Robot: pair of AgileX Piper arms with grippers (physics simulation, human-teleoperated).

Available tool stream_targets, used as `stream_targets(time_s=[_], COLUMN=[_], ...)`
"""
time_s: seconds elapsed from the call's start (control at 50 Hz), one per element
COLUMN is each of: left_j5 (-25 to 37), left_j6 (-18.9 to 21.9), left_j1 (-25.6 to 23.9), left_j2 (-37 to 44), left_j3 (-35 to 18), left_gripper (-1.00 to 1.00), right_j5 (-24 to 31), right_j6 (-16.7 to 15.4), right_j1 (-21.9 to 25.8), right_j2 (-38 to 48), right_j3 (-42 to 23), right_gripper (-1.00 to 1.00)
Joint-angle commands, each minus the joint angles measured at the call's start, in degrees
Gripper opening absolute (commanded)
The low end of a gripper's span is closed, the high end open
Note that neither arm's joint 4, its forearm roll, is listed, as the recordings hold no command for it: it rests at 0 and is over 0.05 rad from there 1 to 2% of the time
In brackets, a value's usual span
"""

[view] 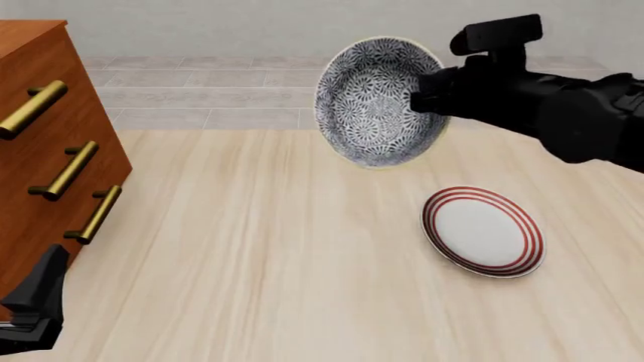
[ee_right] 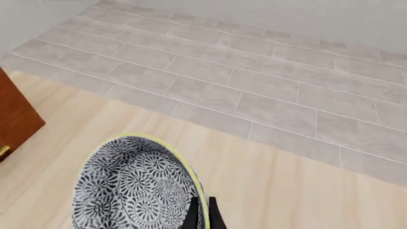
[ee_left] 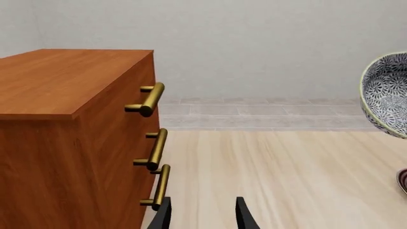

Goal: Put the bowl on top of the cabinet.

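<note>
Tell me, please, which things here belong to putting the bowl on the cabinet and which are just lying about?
In the job:
- bowl, lifted off the table, tilted on its side
- cabinet, its top bare
- right gripper, shut on the bowl's rim

Lying about:
- plate with red rings, on the table
- left gripper, open, holding nothing

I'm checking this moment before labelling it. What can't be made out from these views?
- Cabinet: front view's left edge cuts off its top and most of its body.
- Bowl: the right tool pinches its rim; the outer finger is hidden behind the bowl in the right wrist view.
- Bowl in the left wrist view: cut off at the edge.
- Left tool: only the fingertips show.
- Plate: its underside is hidden.
</note>
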Motion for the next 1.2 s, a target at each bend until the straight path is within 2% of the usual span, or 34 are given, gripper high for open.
stream_targets(time_s=[0.02,0.54,1.06,1.2], left_j5=[0.0,0.0,0.2,0.3], left_j6=[0.0,-0.1,0.1,0.1], left_j1=[0.1,0.1,0.1,0.0], left_j2=[0.0,-0.1,-0.1,0.0], left_j3=[0.0,0.0,0.0,0.1], left_gripper=[1.00,1.00,1.00,1.00], right_j5=[-0.9,-3.5,-6.9,-7.2], right_j6=[-0.2,1.5,0.6,1.5], right_j1=[4.2,13.7,16.5,17.0], right_j2=[2.3,6.5,12.1,13.8], right_j3=[-2.8,-5.8,-8.0,-9.9], right_gripper=[-1.00,-1.00,-1.00,-1.00])
